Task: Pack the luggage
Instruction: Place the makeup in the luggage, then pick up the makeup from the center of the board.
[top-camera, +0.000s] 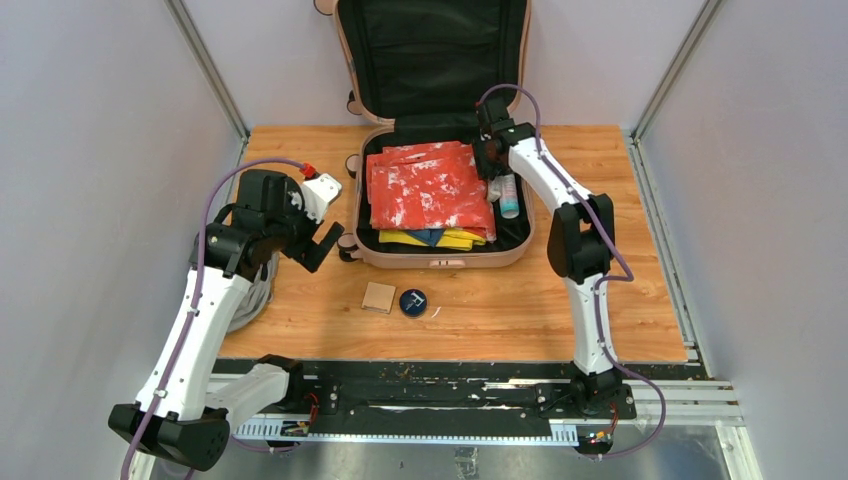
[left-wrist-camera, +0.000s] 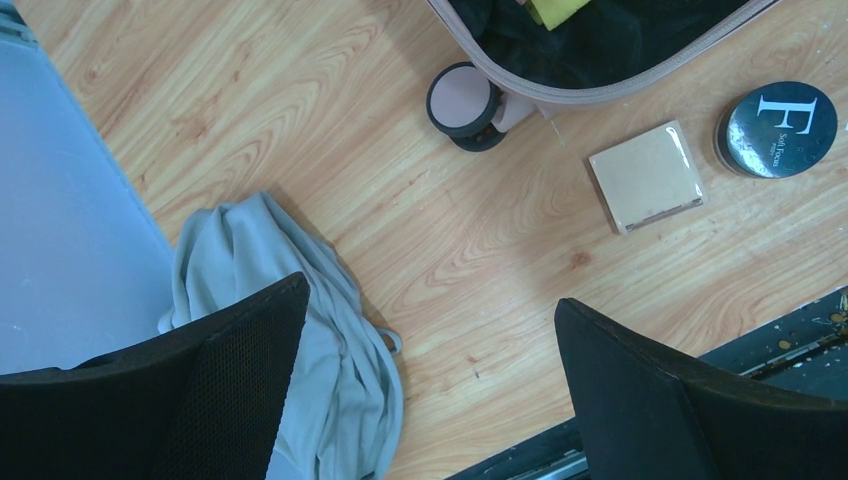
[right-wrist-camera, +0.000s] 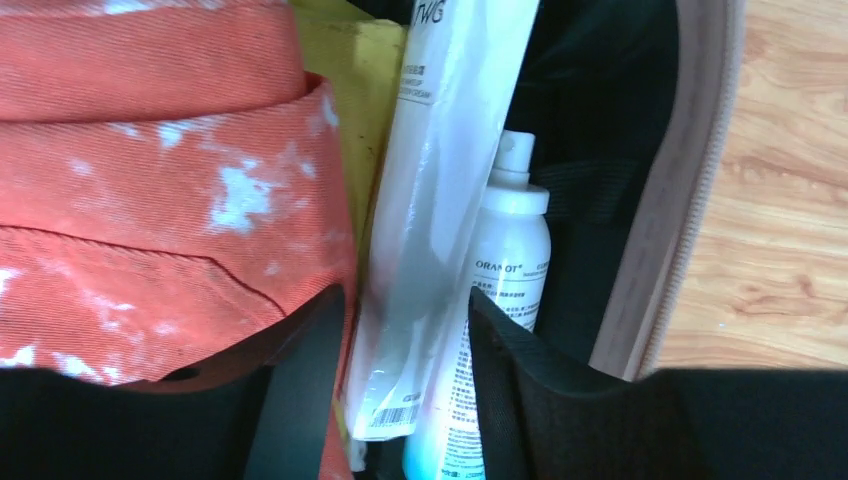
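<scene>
Top external shows my two arms bolted at the near edge. My left pincer (left-wrist-camera: 430, 300) hangs spread wide above one grey cloth (left-wrist-camera: 250, 250) on the wooden table (top-camera: 600, 300). Past it lie one tan square compact (top-camera: 379, 297) and one round black tin (top-camera: 413, 302), just beside each other. Farther on sits the one luggage (top-camera: 440, 262), mid-table and open, its lid (top-camera: 430, 50) upright. It holds red-and-white cloth (top-camera: 430, 190) with layers I cannot count, a yellow piece (top-camera: 445, 241), one white tube (right-wrist-camera: 420, 200) and one spray bottle (right-wrist-camera: 510, 250). My right pincer (right-wrist-camera: 405, 300) stands parted astride the tube. Pale walls (top-camera: 90, 150) enclose three sides.
</scene>
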